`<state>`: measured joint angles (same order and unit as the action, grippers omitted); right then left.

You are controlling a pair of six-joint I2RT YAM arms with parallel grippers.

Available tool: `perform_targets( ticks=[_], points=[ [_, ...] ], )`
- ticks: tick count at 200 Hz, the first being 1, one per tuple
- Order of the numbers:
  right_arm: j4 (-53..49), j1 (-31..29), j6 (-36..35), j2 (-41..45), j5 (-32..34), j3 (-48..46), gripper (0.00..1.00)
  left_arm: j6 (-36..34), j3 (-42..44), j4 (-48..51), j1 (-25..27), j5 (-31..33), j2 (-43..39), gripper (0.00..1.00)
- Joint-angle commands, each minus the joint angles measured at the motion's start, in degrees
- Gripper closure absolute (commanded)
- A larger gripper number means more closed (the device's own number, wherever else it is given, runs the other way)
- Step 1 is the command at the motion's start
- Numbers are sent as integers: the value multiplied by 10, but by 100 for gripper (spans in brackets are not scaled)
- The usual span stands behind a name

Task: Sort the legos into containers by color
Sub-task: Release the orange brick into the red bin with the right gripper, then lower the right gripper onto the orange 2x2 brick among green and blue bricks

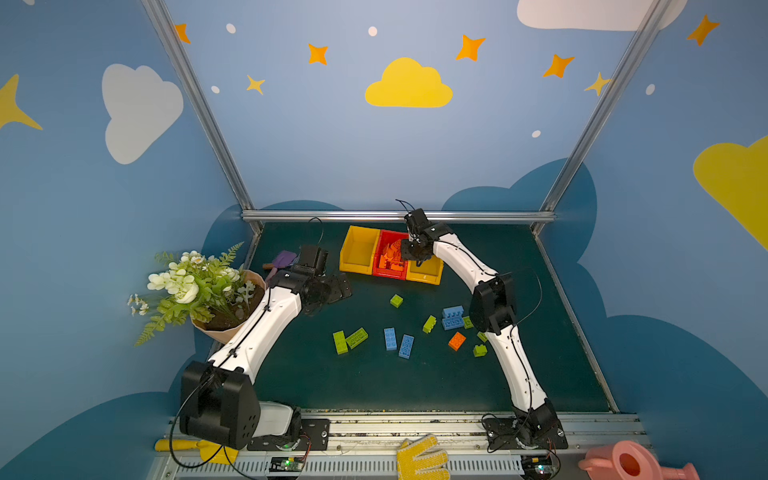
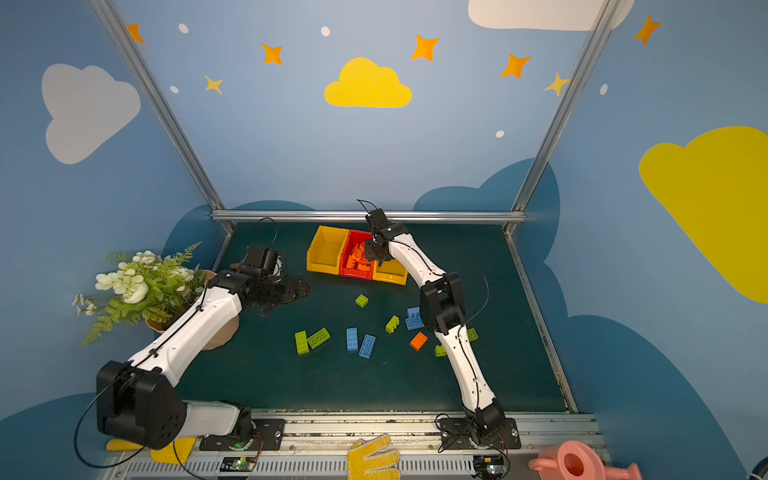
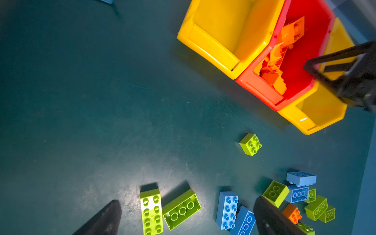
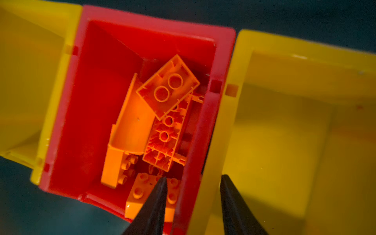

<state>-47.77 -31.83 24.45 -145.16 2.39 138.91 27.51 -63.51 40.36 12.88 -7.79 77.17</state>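
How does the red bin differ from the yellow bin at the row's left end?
The red bin holds a heap of orange bricks; the yellow bin at the left end shows none inside. The red bin sits mid-row between two others; the yellow one closes the row. The right gripper hovers over the red bin's wall, not over that yellow one. Both are open-topped, alike in shape and joined.
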Motion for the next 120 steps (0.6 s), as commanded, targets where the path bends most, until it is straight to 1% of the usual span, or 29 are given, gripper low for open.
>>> perform_targets(
  ticks=[1, 4, 19, 21, 30, 41, 60, 120],
  points=[
    [-21, -1, 10, -5, 7, -9, 62, 11, 24, 7, -1, 19, -34, 0],
    [-21, 0, 10, -5, 8, -11, 63, 10, 27, 5, -1, 19, -38, 0],
    [-22, -1, 10, 0, 9, -24, 75, 11, 39, -1, -1, 19, -53, 0],
    [-22, -1, 10, 2, 9, -27, 78, 12, 40, -1, -1, 18, -54, 0],
    [-24, -1, 10, 9, 8, -38, 85, 13, 43, -1, -1, 18, -59, 0],
    [-24, -1, 10, 21, 7, -58, 92, 16, 45, 1, -1, 17, -63, 0],
    [-18, -2, 17, 45, 7, -100, 94, 23, 49, 2, -1, 12, -68, 0],
    [19, -19, 48, 124, 21, -252, 93, 36, 78, -8, -2, -25, -87, 0]
  ],
)
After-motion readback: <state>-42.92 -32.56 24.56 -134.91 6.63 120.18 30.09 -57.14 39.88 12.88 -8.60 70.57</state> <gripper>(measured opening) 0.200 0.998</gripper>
